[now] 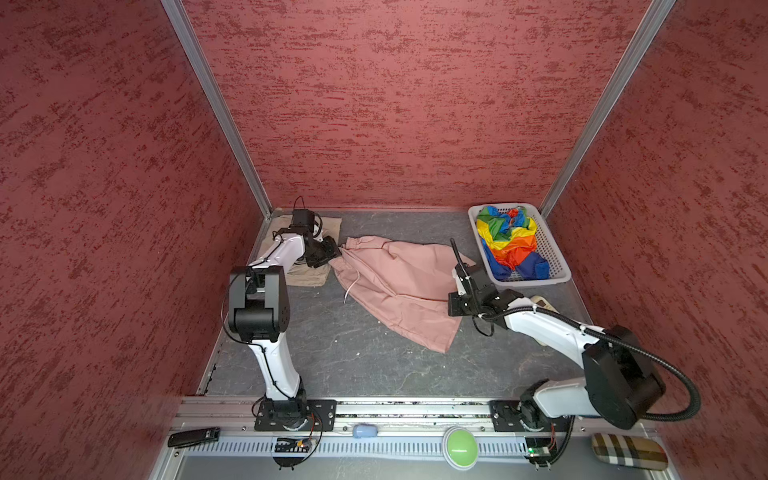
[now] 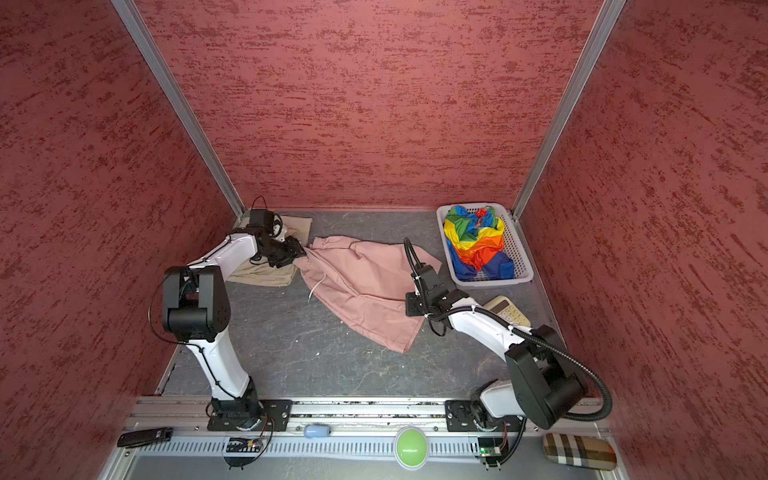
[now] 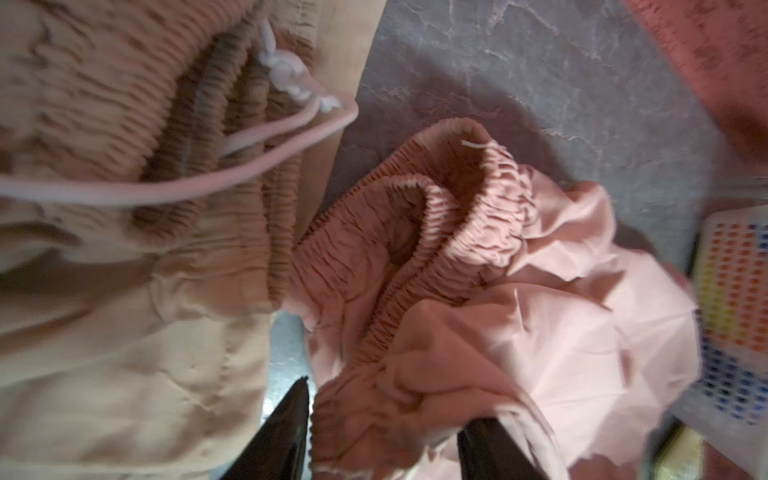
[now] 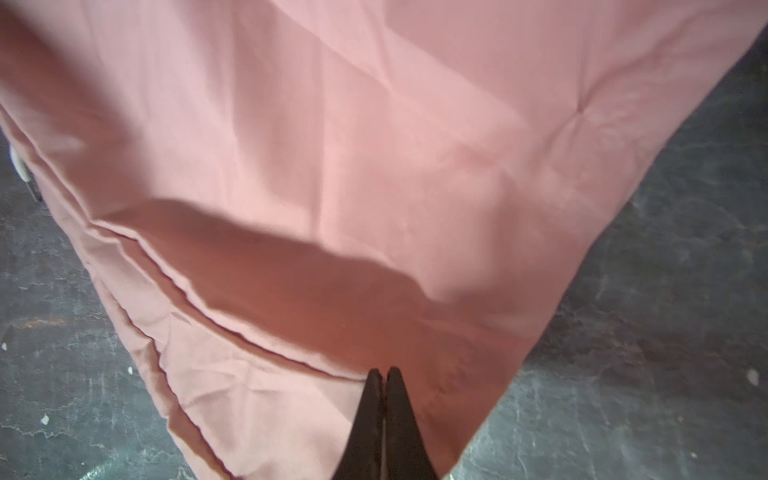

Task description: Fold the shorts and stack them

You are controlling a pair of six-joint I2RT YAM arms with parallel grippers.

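you've three shorts: beige pair [image 1: 307, 275] left of centre, pink pair [image 1: 399, 282] centre, rainbow pair [image 1: 508, 243] in one basket [image 1: 555, 253]. left gripper [image 3: 386, 403] gapes round pink waistband [image 3: 457, 232]; right gripper [image 4: 384, 372] pinched closed at its hem [image 4: 249, 345].

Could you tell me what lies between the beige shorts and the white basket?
The pink shorts lie spread there, waistband beside the beige shorts, far end reaching almost to the basket; both top views show it.

Left arm [image 1: 282, 249] hides part of beige shorts [image 1: 309, 277].
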